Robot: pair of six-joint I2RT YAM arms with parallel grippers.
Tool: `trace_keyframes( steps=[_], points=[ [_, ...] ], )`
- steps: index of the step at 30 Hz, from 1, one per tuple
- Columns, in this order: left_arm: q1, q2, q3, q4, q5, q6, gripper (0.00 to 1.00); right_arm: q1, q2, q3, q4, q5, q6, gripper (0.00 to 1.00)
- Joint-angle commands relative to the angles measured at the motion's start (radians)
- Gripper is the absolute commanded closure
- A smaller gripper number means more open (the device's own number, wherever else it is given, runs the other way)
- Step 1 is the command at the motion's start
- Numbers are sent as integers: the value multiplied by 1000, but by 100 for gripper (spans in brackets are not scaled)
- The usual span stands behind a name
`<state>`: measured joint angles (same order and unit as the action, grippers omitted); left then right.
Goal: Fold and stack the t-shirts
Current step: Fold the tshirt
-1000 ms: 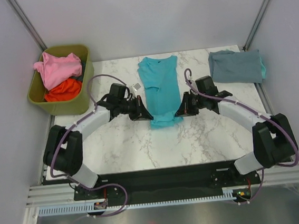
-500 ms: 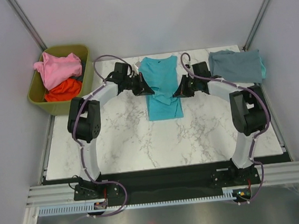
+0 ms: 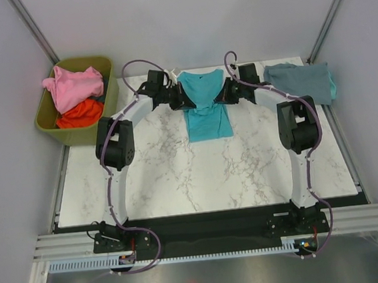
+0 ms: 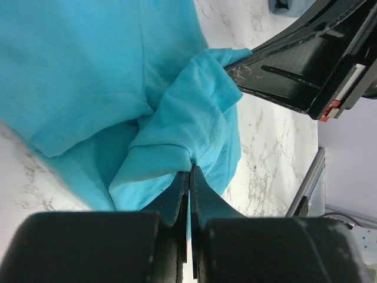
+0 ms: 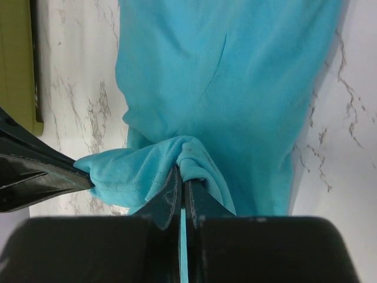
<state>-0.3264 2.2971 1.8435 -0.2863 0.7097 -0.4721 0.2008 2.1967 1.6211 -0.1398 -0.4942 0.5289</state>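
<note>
Ok, L gripper (image 4: 189,171) & R gripper (image 5: 180,171) both pinched tight on teal t-shirt (image 3: 207,116) hem, so imo carry both sides level, lay fold flat, then release.

White links, black joints on left arm (image 3: 112,189) and right arm (image 3: 301,171); purple cables (image 3: 128,64) looping alongside; black scuffed fingers (image 4: 277,71), small red tab (image 4: 330,109).

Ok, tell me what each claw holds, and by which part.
Both hold the bright teal cloth t-shirt: the left claw pinches its bunched hemmed edge at one end, the right claw at the other.
</note>
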Motion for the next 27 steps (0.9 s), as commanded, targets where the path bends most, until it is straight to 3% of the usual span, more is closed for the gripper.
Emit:
trace_keyframes(
  steps=[1,5,7,8,9,10,11,12,16,20,27],
  points=[
    [19,38,68,-1,-38,59,98,0,37,69,51,8,6,100],
    [26,93,169,-16,-90,85,98,0,60,74,68,19,5,100],
    [26,116,198,-16,-113,96,85,-1,64,71,81,16,2,98],
    [24,119,216,-16,-136,121,69,0,64,69,88,8,-7,89],
    [21,117,223,-20,-145,131,59,0,58,71,88,8,-39,63],
    [20,102,227,-28,-151,144,50,0,51,71,86,17,-53,52],
    [20,91,233,-40,-162,162,35,0,28,69,82,20,-67,41],
    [20,73,232,-69,-165,168,29,-4,12,69,66,20,-99,29],
    [30,-33,160,-123,-144,158,26,-43,-72,27,34,6,-113,21],
    [50,-175,-30,-137,-57,78,26,-99,-185,-85,-10,-38,-113,21],
    [58,-283,-312,-114,66,-39,26,-135,-252,-283,-81,-150,-127,22]
  ],
)
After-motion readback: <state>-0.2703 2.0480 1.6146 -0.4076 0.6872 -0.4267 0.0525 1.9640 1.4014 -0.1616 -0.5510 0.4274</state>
